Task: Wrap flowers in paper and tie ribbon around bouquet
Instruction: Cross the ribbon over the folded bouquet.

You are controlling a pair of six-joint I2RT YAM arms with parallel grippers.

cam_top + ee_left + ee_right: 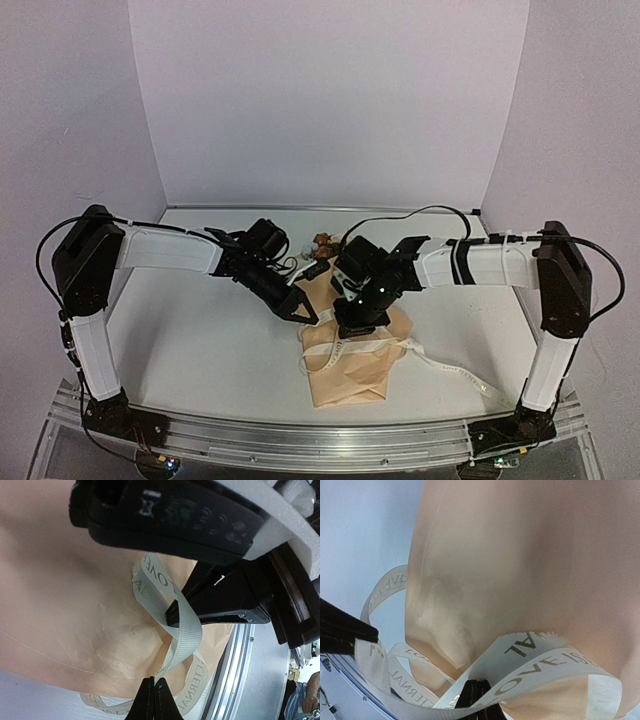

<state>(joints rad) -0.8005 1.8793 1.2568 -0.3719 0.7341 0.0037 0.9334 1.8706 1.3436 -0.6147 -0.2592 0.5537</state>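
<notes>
**A:** What are the two hands doing?

**B:** Only the left one pinches the ribbon. The left gripper has its fingers pressed together on one strand. The right gripper is also pressed together, but inside a loop of the ribbon, just over the paper. A short stretch of ribbon runs between the two tips.

**A:** How much room is around them?

**B:** The table lies open toward 9 o'clock of the bouquet. The bouquet lies at about 6 o'clock from the table's middle, near the metal rail along the front edge. Walls close the table at 9, 12 and 3 o'clock.

**A:** What does one view show that the others miss?

**B:** Only the overhead view shows the flowers, at the bouquet's 12 o'clock end, and the ribbon's loose tail trailing toward 4 o'clock. The left wrist view shows the right gripper's tip poking into the ribbon's loop. The right wrist view shows the left gripper's dark fingers at 9 o'clock, with the ribbon's lettering close up.
</notes>
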